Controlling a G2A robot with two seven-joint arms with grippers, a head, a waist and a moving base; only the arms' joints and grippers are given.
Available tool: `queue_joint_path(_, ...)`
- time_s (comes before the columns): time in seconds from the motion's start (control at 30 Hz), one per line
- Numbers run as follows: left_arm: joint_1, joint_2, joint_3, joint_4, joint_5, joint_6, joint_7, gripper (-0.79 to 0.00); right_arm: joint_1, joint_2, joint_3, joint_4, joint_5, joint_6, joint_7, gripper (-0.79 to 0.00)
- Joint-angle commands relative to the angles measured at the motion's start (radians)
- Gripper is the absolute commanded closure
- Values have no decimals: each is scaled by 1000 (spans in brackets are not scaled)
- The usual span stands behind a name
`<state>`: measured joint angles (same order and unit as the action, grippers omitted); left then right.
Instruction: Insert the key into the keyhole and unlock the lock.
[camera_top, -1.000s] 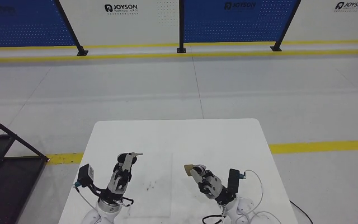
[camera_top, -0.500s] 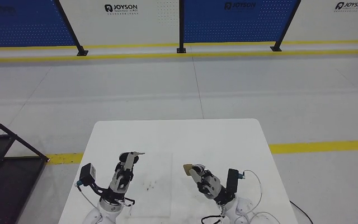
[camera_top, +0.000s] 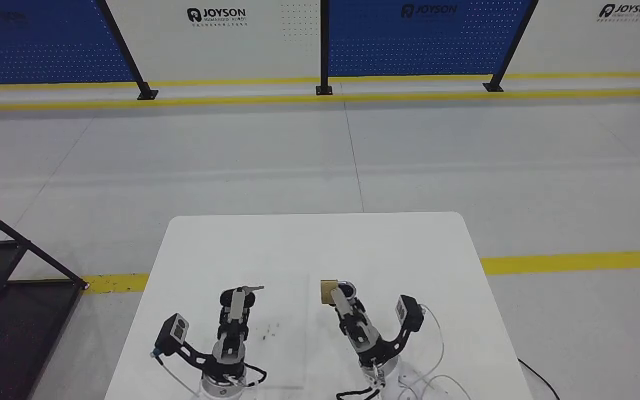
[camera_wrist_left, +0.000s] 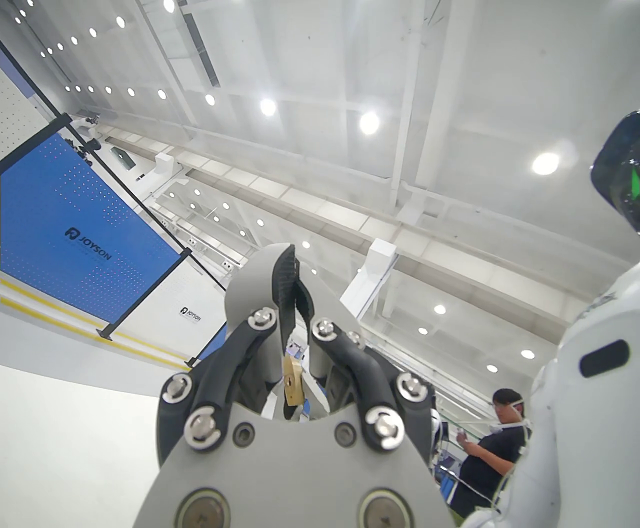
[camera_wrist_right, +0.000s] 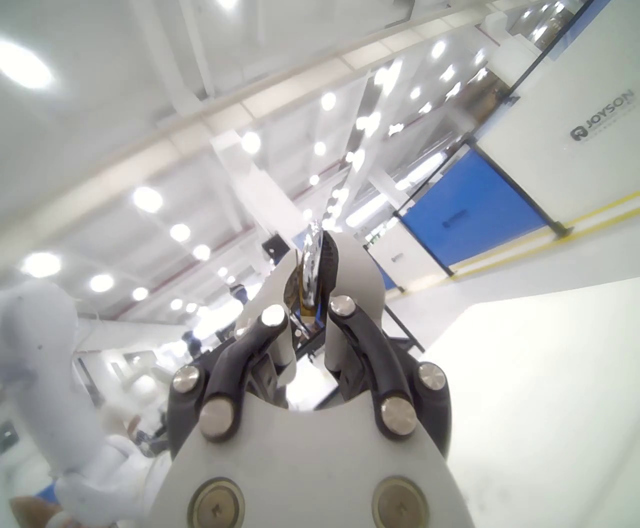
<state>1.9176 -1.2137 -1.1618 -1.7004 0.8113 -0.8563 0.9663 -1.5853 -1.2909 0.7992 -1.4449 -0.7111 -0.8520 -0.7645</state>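
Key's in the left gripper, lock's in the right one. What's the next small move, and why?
Probably ease the left gripper toward the lock. Its key points roughly at the lock held in the right gripper, but a gap separates them in the top view, so nothing is inserted yet.

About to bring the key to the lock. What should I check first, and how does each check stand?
1. Grip of left end effector on key: ok.
2. Grip of right end effector on lock: ok.
3. Path from key to lock unobstructed: ok.
4. Tip of key aimed toward lock: ok.
5. Keyhole facing key: cannot tell.
6. Heights of key and lock matched: cannot tell.
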Motion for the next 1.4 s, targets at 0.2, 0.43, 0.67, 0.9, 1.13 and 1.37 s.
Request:
queue_joint_path(0.2,-51,-27,62,70,-1,18,10,0,27,-18,-12,53,-11,-26,-38,0)
queue_joint_path(0.43,-51,-27,62,70,-1,18,10,0,27,-18,-12,53,-11,-26,-38,0)
queue_joint_path(0.67,-52,-35,96,72,-14,46,-44,0,12,-24,-10,22,56,-16,-13,0)
queue_joint_path(0.9,-70,-50,140,111,29,62,-16,0,16,-39,-24,27,58,-6,15,0)
queue_joint_path(1.13,-88,-60,153,136,29,65,3,0,17,-49,-22,33,52,-3,30,0)
queue_joint_path(1.37,-95,-69,165,144,37,83,11,0,12,-55,-14,32,44,-8,43,0)
